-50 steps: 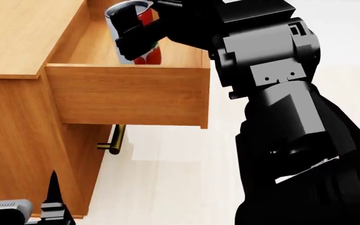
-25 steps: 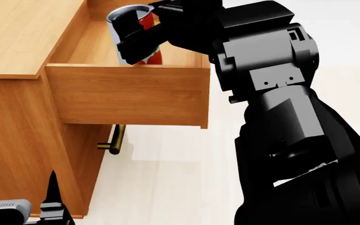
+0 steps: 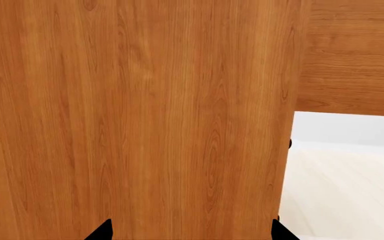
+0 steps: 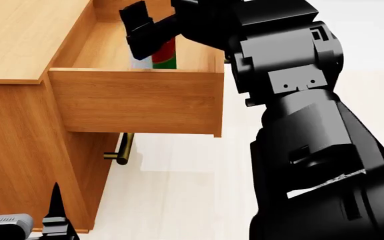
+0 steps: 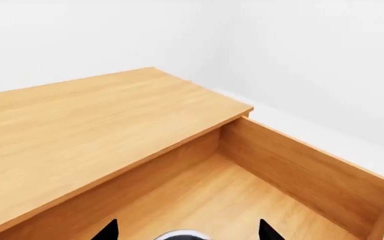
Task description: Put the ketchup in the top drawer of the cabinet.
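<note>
Floor (image 4: 178, 200): pale cream boards, lying bare below and beside the furniture in the head view, carrying a soft shadow under the pulled-out box.

Lower handle (image 4: 120, 149): brass bar, sticking out from the lower front, hanging above the floor.

Wall (image 5: 299, 55): plain white, standing behind, meeting the floor in the left wrist view.

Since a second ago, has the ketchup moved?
Yes. The ketchup has dropped lower inside the top drawer, now mostly behind its front panel.
</note>
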